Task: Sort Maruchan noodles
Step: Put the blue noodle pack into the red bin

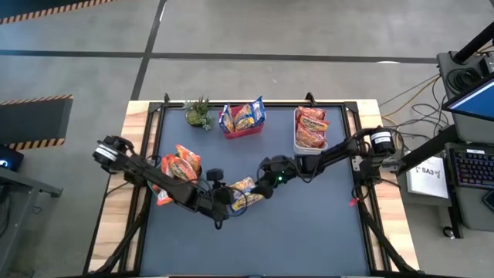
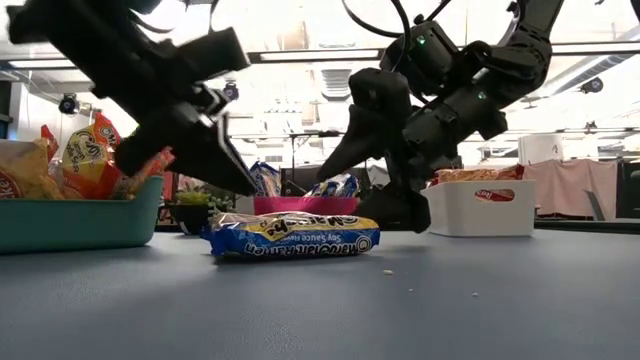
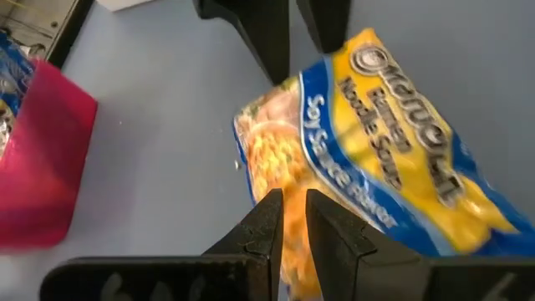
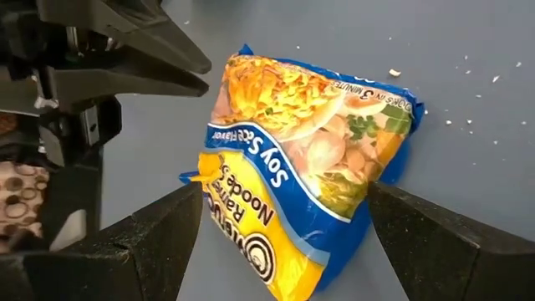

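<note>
A yellow-and-blue noodle packet [image 2: 290, 235] lies flat on the dark table [image 1: 309, 232] near its middle, also seen as the packet [image 1: 247, 188]. My right gripper [image 4: 286, 188] is open and comes from the right, one finger on either long side of the packet [image 4: 301, 167]. My left gripper [image 3: 290, 194] is shut to a narrow slit. It slants down from the left, its tips [image 2: 245, 185] just above the packet's left end, with nothing between them. My right gripper has its open fingers [image 4: 175, 226] close beside the packet's two long edges, near the end toward the table's right. I cannot tell whether they touch it. The packet rests flat on the table.
A teal bin [image 2: 80, 225] with orange packets [image 1: 179, 164] stands at the left. A red bin [image 1: 243, 123] holding yellow-and-blue packets and a white bin [image 1: 310, 130] with red packets stand at the far side. A small plant [image 1: 199, 113] is at the far left.
</note>
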You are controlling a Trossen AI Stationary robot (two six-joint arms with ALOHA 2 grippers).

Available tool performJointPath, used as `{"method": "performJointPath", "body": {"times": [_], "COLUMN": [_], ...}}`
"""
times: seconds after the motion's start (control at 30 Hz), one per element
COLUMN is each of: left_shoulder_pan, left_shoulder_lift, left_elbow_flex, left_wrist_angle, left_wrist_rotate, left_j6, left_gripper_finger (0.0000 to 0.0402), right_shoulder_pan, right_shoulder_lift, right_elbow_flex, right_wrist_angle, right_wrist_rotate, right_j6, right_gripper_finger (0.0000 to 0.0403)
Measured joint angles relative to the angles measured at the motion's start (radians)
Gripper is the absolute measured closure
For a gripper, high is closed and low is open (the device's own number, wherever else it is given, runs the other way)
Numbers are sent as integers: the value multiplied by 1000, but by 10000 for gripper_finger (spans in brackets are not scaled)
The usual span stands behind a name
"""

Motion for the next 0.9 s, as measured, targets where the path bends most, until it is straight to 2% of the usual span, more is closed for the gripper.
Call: {"method": "performJointPath", "body": {"times": [0.17, 0.4, 0.9], "left_shoulder_pan": [-8, -7, -17], "left_shoulder_lift": [-22, 29, 72], "left_elbow_flex": [-11, -26, -30], "left_wrist_angle": [-72, -11, 8], "left_wrist_rotate": [57, 124, 113], "left_j6": [-86, -134, -224], "left_gripper_finger": [363, 363, 363], "right_shoulder_pan": [-25, -48, -44], "right_shoulder_lift": [-7, -8, 2], "right_elbow_flex": [0, 0, 0], "right_wrist_angle": [-5, -55, -67], "right_wrist_rotate": [-51, -96, -120], "right_j6": [19, 48, 71], "right_gripper_finger": [77, 77, 77]}}
